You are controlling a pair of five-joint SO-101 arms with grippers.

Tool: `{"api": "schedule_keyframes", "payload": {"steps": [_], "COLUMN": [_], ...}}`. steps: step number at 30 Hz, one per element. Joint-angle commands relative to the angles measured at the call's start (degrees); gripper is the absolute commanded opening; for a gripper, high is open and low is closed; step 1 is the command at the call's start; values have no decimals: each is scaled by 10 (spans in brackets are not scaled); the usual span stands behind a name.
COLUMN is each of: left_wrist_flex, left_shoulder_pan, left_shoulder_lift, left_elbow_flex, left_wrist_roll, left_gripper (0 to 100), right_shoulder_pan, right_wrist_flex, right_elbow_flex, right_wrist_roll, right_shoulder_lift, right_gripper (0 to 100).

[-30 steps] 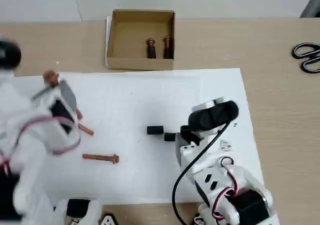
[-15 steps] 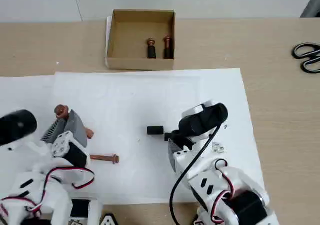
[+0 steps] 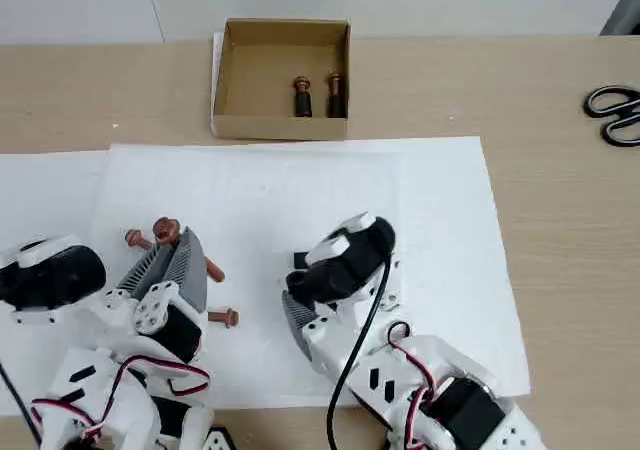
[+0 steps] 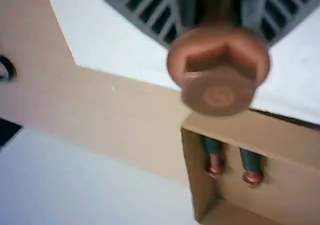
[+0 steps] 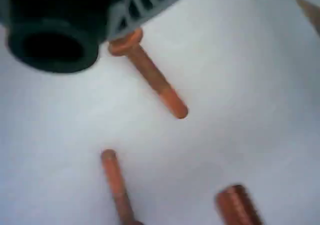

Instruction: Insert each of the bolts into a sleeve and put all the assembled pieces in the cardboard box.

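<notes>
Left tool (image 3: pixel 172 258) clenched on bolt (image 4: pixel 218 70), head poking out past fingertips. Right tool (image 5: pixel 85 5) grasping black sleeve (image 5: pixel 52 42); two loose bolts (image 5: pixel 150 77) on white sheet (image 3: pixel 300 190) just ahead of it. Cardboard box (image 3: pixel 229 70) well beyond both tools, two assembled pieces (image 3: pixel 302 97) inside.

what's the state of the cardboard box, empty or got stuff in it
Not empty: the cardboard box holds two assembled pieces, side by side toward its right wall in the high view.
</notes>
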Motion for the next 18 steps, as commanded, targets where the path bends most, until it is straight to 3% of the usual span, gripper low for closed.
{"api": "schedule_keyframes", "payload": {"steps": [1, 14, 18], "left_wrist_flex": [-18, -19, -19], "left_shoulder_pan": [26, 101, 120], "left_shoulder_lift": [-19, -22, -21], "left_elbow_flex": [1, 1, 1], "left_wrist_roll": [4, 4, 4], "left_gripper": [6, 6, 6], "right_shoulder_pan": [-26, -63, -78], "right_wrist_flex": [-18, -17, -19], "right_elbow_flex": [-4, -1, -1], "right_wrist_roll": [7, 7, 38], "right_shoulder_lift": [-3, -3, -3], "right_gripper": [4, 4, 4]}}
